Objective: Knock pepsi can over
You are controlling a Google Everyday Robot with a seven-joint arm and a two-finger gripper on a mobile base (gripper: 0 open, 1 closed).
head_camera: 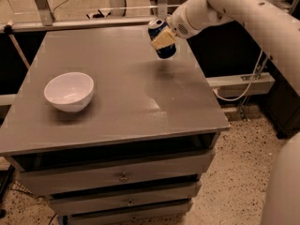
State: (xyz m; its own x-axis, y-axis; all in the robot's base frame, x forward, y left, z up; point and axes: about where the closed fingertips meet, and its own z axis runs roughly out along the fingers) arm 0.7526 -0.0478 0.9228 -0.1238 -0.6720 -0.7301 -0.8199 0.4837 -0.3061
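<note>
- Blue pepsi can [167, 52], silver top tipped toward the frame's left, hangs tilted above the grey table [131, 97], upper centre.
- My gripper [162, 39] clasps its side.

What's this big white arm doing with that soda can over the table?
The robot's claw grips the pepsi can above the far right part of the gray table. The can is tilted, not upright, and looks lifted just off the surface. A white bowl sits well apart from it, on the table's left side.
</note>
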